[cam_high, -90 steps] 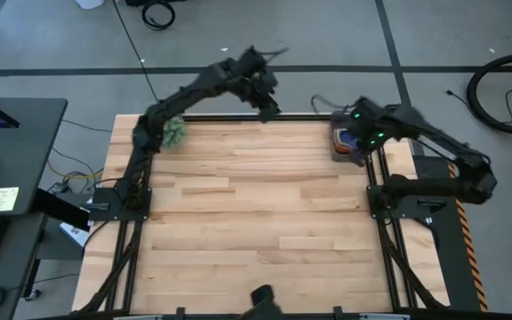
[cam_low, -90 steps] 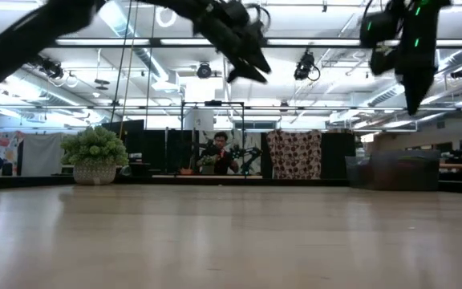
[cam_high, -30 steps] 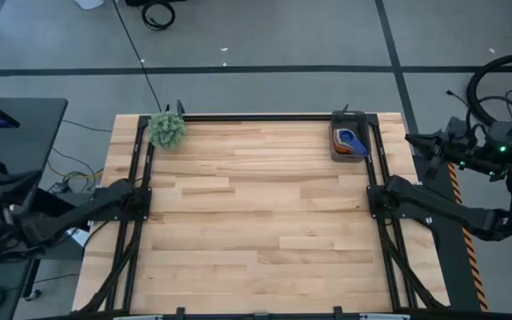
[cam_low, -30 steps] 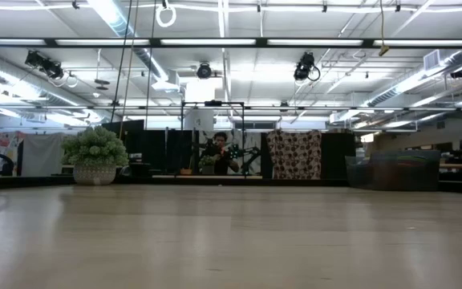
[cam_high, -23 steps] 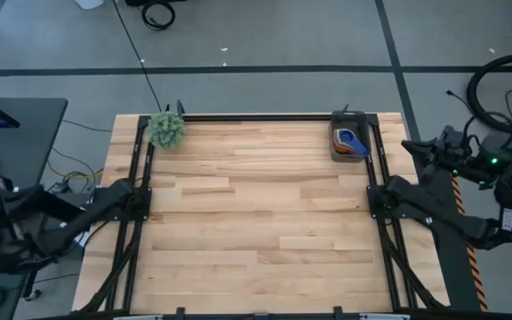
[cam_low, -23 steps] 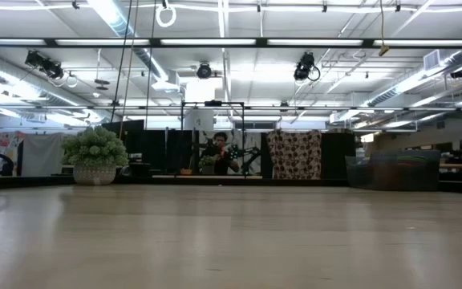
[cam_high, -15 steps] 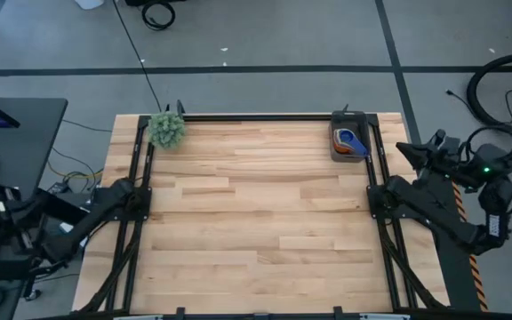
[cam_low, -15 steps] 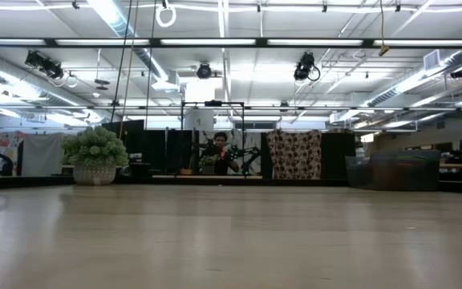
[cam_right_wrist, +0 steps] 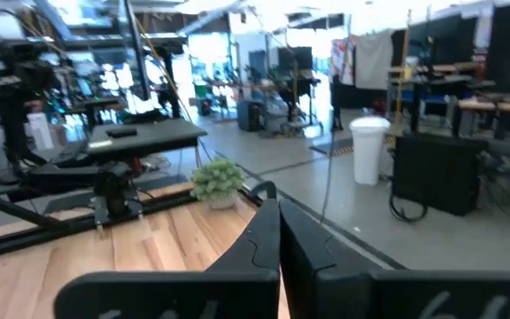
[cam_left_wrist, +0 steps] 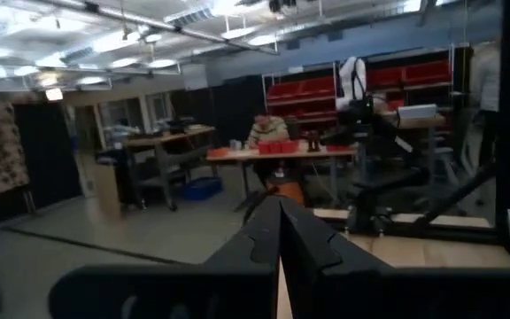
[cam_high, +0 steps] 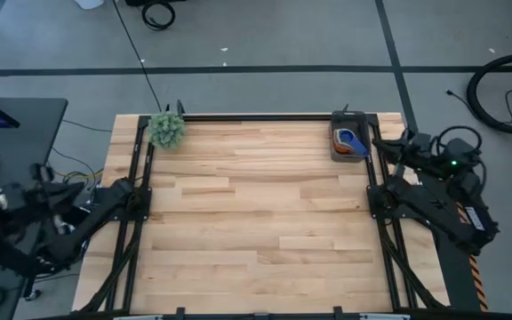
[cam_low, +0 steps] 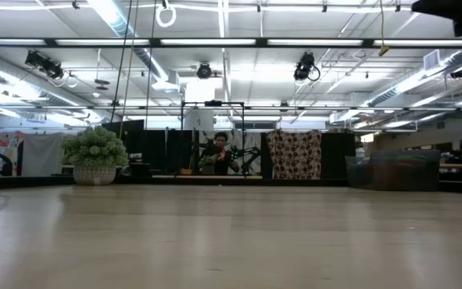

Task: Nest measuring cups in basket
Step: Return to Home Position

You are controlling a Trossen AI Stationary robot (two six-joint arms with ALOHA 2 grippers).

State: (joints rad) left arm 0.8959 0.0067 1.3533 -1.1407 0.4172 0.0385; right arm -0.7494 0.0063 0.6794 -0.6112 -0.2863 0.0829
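Basket: a small dark grey rectangular bin (cam_high: 335, 153) stands at the table's far right corner, against the black frame rail (cam_high: 256, 116).
Contents: nested plastic measuring cups (cam_high: 352, 139), a blue one on top with orange showing under it; I can't make out the others.
Right claw: the right gripper (cam_right_wrist: 279, 213) has its fingers pressed together on nothing. It is over the table's right margin, near the bin but apart from it.
Left claw: the left gripper (cam_left_wrist: 280, 209) is likewise pressed together and empty, off the left edge and well apart from the bin.
Table: a pale wooden plank top (cam_high: 256, 222), with a fuzzy green plant ball (cam_high: 166, 130) at the far left corner.
Room: grey floor (cam_high: 265, 36), ceiling strip lights (cam_low: 295, 42), and a person (cam_left_wrist: 266, 133) seated below shelves of red bins (cam_left_wrist: 326, 89).
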